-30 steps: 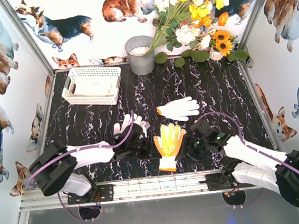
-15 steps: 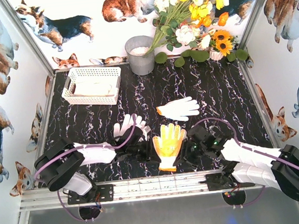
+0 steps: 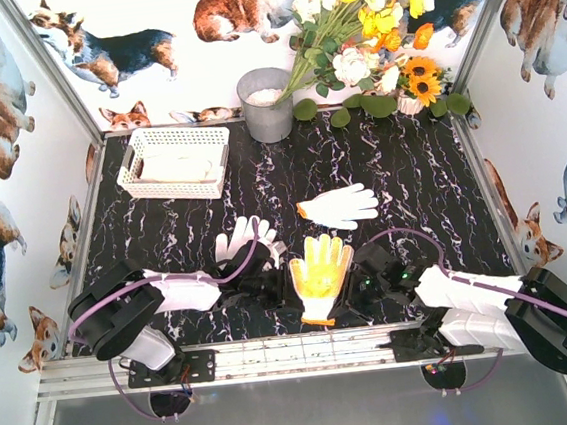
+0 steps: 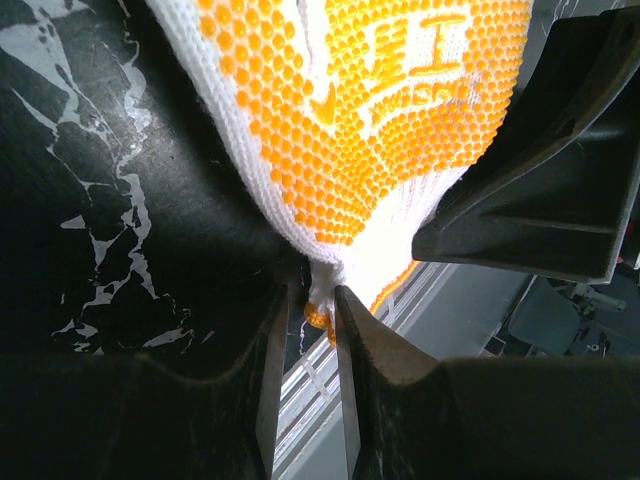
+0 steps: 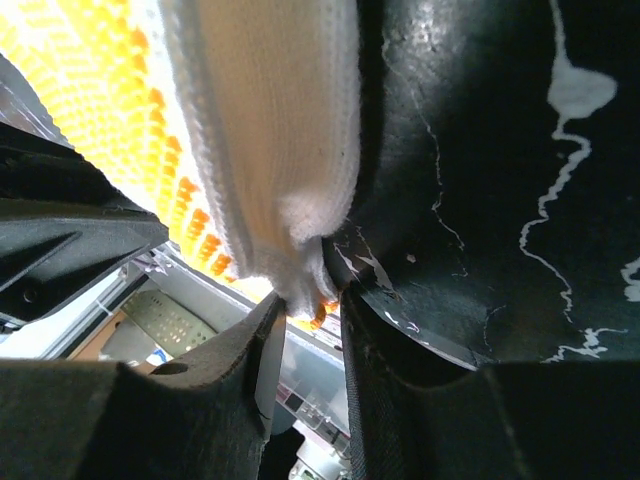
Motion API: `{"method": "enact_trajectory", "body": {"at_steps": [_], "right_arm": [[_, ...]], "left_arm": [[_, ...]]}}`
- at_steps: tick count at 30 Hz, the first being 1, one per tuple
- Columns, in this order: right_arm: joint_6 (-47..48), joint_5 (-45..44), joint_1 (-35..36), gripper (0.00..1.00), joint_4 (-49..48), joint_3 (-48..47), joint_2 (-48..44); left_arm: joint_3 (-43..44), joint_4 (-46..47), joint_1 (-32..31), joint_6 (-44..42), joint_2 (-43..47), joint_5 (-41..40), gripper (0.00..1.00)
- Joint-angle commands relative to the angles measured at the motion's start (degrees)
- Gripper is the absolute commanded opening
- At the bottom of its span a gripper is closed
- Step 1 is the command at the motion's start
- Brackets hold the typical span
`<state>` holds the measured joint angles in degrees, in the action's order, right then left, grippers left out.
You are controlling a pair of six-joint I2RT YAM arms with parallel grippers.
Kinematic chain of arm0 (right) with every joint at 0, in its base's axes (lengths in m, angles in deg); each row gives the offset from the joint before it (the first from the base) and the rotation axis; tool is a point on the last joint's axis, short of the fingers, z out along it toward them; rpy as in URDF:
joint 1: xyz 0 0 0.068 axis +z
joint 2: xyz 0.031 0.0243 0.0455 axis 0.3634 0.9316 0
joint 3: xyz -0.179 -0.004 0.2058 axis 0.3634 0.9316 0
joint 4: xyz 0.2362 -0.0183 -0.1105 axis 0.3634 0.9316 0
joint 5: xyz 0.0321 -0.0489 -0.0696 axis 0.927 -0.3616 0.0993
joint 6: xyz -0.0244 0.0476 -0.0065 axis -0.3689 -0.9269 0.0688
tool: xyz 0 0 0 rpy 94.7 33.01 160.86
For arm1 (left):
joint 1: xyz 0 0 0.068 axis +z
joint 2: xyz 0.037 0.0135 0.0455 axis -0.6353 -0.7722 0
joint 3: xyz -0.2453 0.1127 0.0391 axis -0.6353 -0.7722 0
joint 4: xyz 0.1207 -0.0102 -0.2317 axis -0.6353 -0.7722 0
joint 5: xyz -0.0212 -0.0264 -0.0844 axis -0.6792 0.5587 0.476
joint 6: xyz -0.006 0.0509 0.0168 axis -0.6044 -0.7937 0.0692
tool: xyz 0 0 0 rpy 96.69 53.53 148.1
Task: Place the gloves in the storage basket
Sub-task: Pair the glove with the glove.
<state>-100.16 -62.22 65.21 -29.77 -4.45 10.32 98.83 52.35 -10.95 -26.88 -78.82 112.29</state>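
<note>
From above, the orange-dotted glove (image 3: 321,272) lies palm up near the front edge of the bench (image 3: 411,175), between both arms and well apart from the storage basket (image 3: 166,190) at the far left. The arms hide the contact there. The wrist cameras show it plainly: the left fingers (image 4: 268,380) nip one corner of the orange-trimmed cuff, and the right fingers (image 5: 365,360) are closing on the other corner, bunching white knit. A white glove (image 3: 338,205) lies further back.
</note>
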Motion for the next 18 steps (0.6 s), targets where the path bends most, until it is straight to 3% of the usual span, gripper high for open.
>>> {"method": "enact_trajectory", "body": {"at_steps": [1,6,10,18], "right_arm": [[-0.8,-0.9,0.7,0.32,-2.1,1.0,-0.1],[-1.2,-1.1,0.9,0.31,-3.8,1.0,1.6],[-1.7,-2.1,0.9,0.24,-3.1,0.9,1.4],[-1.3,-3.8,1.0,0.09,0.1,0.6,2.2]], "left_arm": [[-1.0,1.6,0.1,0.1,-0.8,1.0,0.20],[-1.5,3.6,0.1,1.5,-0.6,1.8,0.20],[-2.4,4.1,0.1,2.5,-0.1,2.0,0.23],[-4.7,7.0,0.1,5.2,0.3,3.2,0.38]]}}
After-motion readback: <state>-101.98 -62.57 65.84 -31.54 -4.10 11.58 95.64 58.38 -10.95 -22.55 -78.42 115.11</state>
